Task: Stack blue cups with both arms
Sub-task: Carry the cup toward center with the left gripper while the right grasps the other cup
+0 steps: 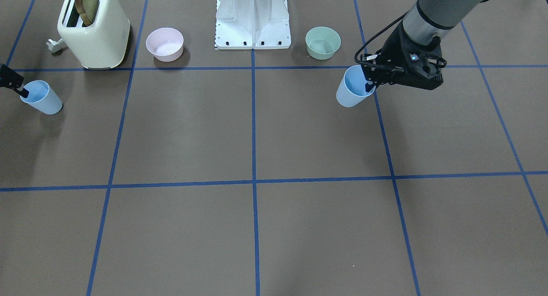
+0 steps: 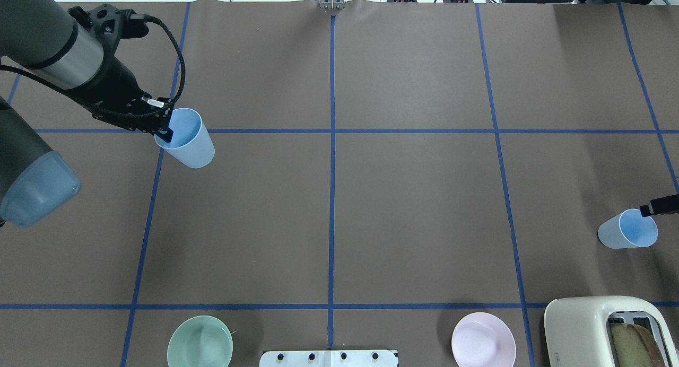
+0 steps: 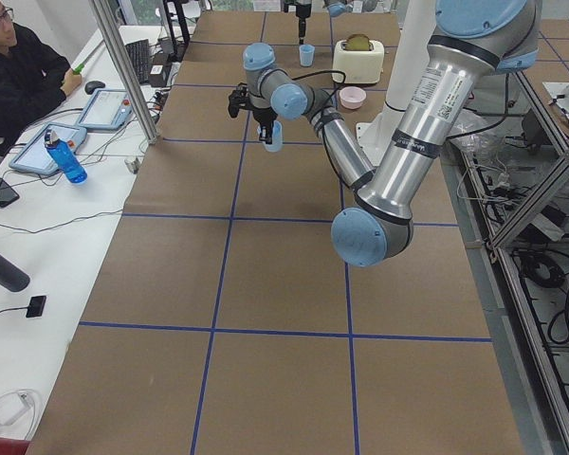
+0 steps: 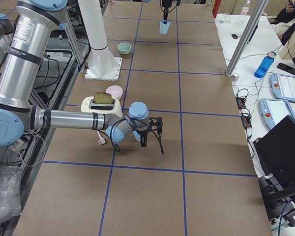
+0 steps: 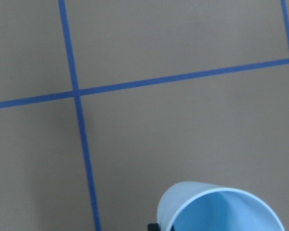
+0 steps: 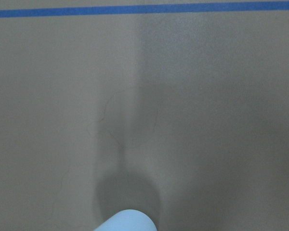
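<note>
Two pale blue cups, one held by my left arm. My left gripper (image 2: 165,133) is shut on the rim of one blue cup (image 2: 186,139), one finger inside it; it also shows in the front view (image 1: 352,88) and the left wrist view (image 5: 221,207). It hangs tilted well above the table. My right gripper (image 2: 646,211) enters at the table's right edge and is open at the rim of the other blue cup (image 2: 627,229), which shows in the front view (image 1: 41,98) and at the bottom of the right wrist view (image 6: 127,220), its shadow on the table beneath.
A cream toaster (image 1: 94,28) with a slice of bread stands near the cup by the right arm. A pink bowl (image 1: 165,43) and a pale green bowl (image 1: 323,42) flank the white pedestal (image 1: 252,18). A seated operator (image 3: 19,76) is beyond the table's far edge.
</note>
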